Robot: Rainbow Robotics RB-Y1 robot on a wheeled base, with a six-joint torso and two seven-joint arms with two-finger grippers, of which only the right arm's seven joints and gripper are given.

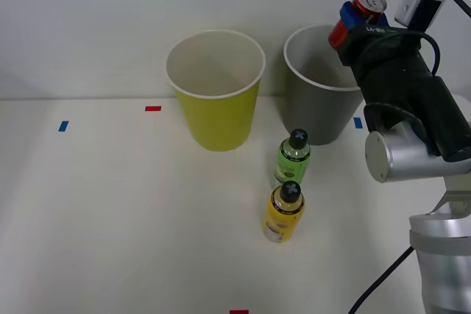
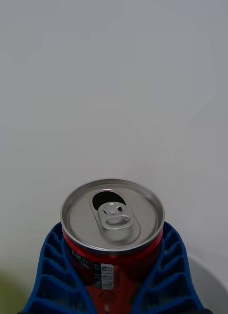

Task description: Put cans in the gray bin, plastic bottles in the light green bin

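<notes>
My jaws are clamped on the red can [image 1: 366, 6], held above the gray bin [image 1: 316, 101]; 2 plastic bottles [image 1: 292, 158] stand on the tabletop [image 1: 110, 218] near the light green bin [image 1: 215, 104].

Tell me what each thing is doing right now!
Red can: opened on top, held up in the air over the gray bin.
Claw: shut on the can.
Gray bin: upright.
Light green bin: upright, nothing visible inside.
Green-label bottle: standing, capped.
Yellow-label bottle: standing, capped.
</notes>
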